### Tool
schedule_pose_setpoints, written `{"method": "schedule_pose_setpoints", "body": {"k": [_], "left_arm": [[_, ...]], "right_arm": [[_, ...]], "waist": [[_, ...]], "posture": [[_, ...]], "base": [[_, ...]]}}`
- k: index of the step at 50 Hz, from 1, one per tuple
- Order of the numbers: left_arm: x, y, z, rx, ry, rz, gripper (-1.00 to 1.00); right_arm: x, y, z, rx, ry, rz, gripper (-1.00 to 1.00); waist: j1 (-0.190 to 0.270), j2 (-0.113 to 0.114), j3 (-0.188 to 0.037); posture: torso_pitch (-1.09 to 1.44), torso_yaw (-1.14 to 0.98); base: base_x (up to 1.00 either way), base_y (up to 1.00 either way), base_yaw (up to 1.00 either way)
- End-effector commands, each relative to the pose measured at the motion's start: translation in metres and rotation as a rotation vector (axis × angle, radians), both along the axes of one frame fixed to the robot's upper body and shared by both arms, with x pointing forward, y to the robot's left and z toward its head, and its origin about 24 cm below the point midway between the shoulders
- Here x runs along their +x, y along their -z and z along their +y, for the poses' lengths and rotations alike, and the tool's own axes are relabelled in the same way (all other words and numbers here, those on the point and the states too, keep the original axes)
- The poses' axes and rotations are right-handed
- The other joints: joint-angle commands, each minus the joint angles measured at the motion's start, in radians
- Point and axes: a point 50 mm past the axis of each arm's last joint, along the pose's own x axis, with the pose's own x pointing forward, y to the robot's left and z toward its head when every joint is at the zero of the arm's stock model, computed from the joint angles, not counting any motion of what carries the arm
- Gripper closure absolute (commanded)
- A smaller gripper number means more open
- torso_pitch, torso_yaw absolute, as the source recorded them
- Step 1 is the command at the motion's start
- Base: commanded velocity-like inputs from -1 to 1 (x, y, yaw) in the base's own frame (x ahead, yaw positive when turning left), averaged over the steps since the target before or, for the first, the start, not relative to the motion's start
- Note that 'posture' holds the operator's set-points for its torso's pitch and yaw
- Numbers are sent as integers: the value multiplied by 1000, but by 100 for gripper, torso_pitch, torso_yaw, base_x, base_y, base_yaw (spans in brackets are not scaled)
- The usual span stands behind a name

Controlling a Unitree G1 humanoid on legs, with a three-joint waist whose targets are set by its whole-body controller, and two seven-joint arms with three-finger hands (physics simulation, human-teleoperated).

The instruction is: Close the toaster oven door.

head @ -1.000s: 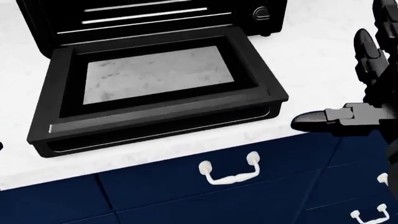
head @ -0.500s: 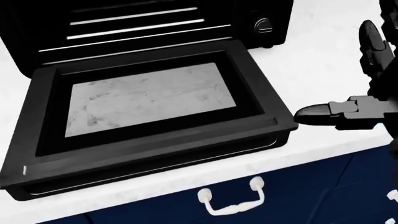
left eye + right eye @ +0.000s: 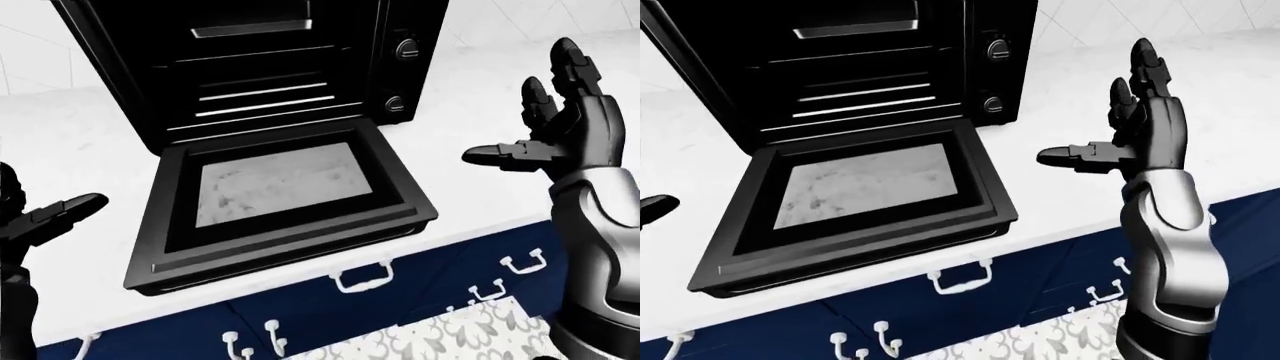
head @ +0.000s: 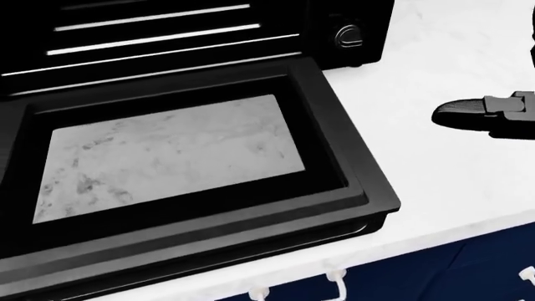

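The right hand [image 3: 1140, 127] is spread wide and holds nothing: 2 fingers point up toward the top of the right-eye view and the thumb [image 3: 1070, 157] sticks out sideways to the left, above the white counter [image 3: 1080, 202] and well clear of the oven. In the head view only that thumb tip shows, at the right edge. The left hand [image 3: 30, 217] enters at the left edge of the left-eye view, 1 finger stretched rightward; too little of it shows to tell how its fingers are set, and it touches nothing. Between the 2 hands lies the toaster oven door [image 3: 280, 202], dropped fully down and resting flat on the counter, its glass pane showing the marbled surface beneath. Its outer edge reaches almost to the counter's lip. Behind the hinge stands the black toaster oven [image 3: 260, 67], its cavity exposed with bright rack rails, and 2 knobs [image 3: 400, 75] stacked on its right panel. Below the counter run navy drawers [image 3: 970, 300] with white handles.
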Motion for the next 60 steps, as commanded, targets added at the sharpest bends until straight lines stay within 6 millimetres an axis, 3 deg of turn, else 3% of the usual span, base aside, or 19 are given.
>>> {"method": "schedule_pose_setpoints", "body": {"k": [1, 14, 27, 46, 60], "left_arm": [[-4, -18, 0, 50, -8, -72, -100], [-7, -15, 9, 56, -30, -55, -100], [-5, -13, 8, 48, -29, -42, -100], [-7, -17, 7, 47, -31, -48, -100], [-7, -17, 7, 47, -28, -49, -100]], "right_arm": [[-7, -21, -4, -21, 25, -115, -100], [2, -26, -20, -49, 92, -97, -100], [30, -24, -27, -300, 130, -108, -100], [48, -13, -10, -390, 56, -89, -100], [52, 10, 12, -458, -32, -54, -100]], "waist": [[-2, 5, -23], [5, -1, -23], [-1, 2, -19], [-2, 9, -22], [-2, 11, -26]], "posture": [[0, 0], [0, 0], [0, 0], [0, 0], [0, 0]], "base": [[0, 0, 0], [0, 0, 0], [0, 0, 0], [0, 0, 0], [0, 0, 0]]}}
